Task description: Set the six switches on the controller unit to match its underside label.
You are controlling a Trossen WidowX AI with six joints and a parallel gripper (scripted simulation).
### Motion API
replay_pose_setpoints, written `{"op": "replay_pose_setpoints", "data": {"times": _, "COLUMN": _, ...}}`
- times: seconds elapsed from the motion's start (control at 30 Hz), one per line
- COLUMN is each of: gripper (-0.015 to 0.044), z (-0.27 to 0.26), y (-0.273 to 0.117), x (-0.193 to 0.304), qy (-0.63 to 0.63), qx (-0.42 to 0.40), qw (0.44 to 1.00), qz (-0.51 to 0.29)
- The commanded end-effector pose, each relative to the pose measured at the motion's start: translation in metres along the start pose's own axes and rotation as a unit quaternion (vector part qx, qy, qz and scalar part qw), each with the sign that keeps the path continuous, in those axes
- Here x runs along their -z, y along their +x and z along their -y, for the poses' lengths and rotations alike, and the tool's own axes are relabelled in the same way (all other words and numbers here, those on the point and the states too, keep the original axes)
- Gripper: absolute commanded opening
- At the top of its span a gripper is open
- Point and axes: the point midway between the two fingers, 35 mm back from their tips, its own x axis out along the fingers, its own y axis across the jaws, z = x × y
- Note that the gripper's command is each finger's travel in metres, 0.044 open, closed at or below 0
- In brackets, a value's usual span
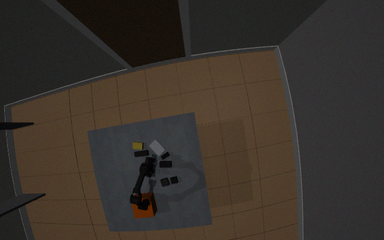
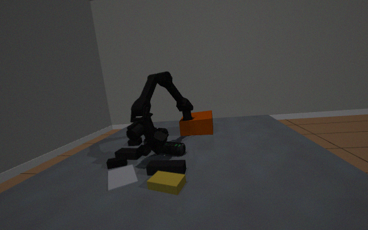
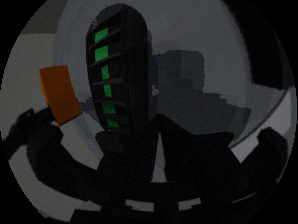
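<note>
in the exterior view, from left to right, a small black block (image 1: 165, 155) (image 2: 116, 163) is lying near a white panel (image 1: 157, 148) (image 2: 122, 177) on the grey desk (image 1: 187, 208) (image 2: 254, 173). the hand (image 1: 149, 172) (image 2: 159, 151) (image 3: 158, 116) is pointing down, its fingers together around nothing. the controller unit (image 2: 176, 148) (image 3: 137, 70) is lying just beside it, green switch ends showing; whether they are touching is unclear. a yellow block (image 1: 137, 146) (image 2: 166, 182) is sitting nearer the camera, an orange box (image 1: 144, 212) (image 2: 202, 125) (image 3: 60, 92) farther back.
</note>
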Motion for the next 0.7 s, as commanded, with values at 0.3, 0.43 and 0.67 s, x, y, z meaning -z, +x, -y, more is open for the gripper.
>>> {"op": "replay_pose_setpoints", "data": {"times": 0.3, "gripper": 0.0000, "z": -0.006, "y": 0.002, "x": 0.000, "qy": -0.002, "qx": 0.000, "qw": 1.000, "qz": 0.000}}
{"op": "replay_pose_setpoints", "data": {"times": 0.43, "gripper": 0.0000, "z": -0.007, "y": 0.002, "x": 0.000, "qy": -0.002, "qx": 0.000, "qw": 1.000, "qz": 0.000}}
{"op": "replay_pose_setpoints", "data": {"times": 0.67, "gripper": 0.0000, "z": -0.014, "y": 0.004, "x": 0.000, "qy": -0.002, "qx": 0.000, "qw": 1.000, "qz": 0.000}}
